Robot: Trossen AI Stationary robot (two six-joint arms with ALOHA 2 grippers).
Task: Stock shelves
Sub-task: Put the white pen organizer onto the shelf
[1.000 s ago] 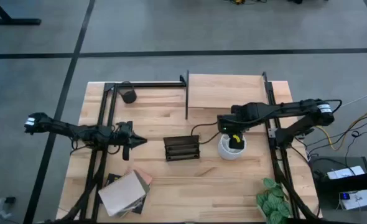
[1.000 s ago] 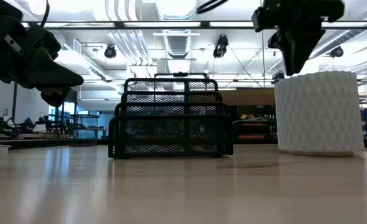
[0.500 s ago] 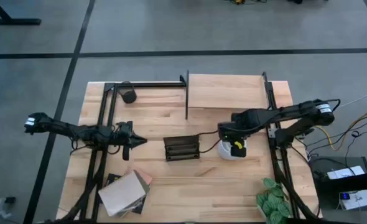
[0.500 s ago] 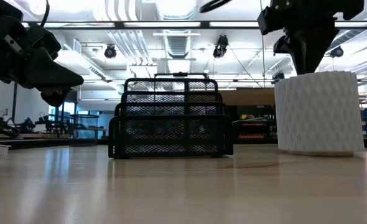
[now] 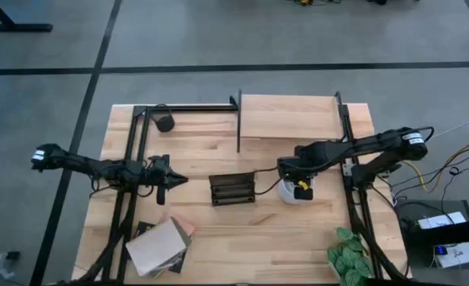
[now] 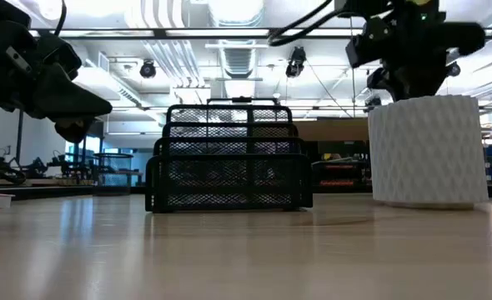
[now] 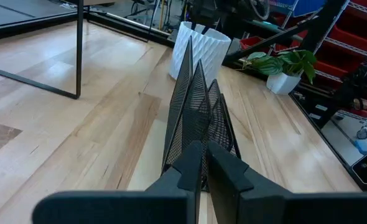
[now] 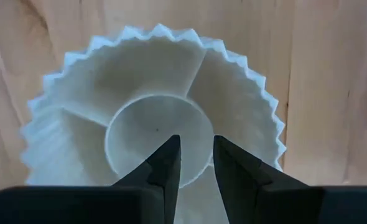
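Pale wood planks carry everything at this work cell, and the shelves [image 5: 288,117], a thin black frame with a light board, stand at the table's [image 5: 218,238] far edge right of centre, the board bare as far as the overhead view shows; stocking looks barely begun. Just in front of the shelves, the right gripper [image 8: 191,163] hangs directly over the white ribbed pot [image 5: 296,192], its fingers [image 8: 168,163] set a narrow gap apart and lowered into the pot's mouth, gripping nothing that can be seen, and whether they touch the inner ring cannot be told. By this evidence the pot is the first item in hand, and it has yet to leave the table. Beside the pot sits a black mesh rack [image 5: 232,188]; nearer the front edge lie a stack of books [image 5: 160,246] on the left and a leafy plant [image 5: 356,253] at the right corner, while a small dark cup [image 5: 164,123] rests inside a second, empty black frame [image 5: 188,107] at far left. All appear still to be shelved. The left gripper [image 7: 199,167] waits at mid-left, fingers pressed together, pointed at the rack. A lift from pot to board looks short but hemmed by the shelf's black uprights on either side; open table lies mainly toward the front centre.
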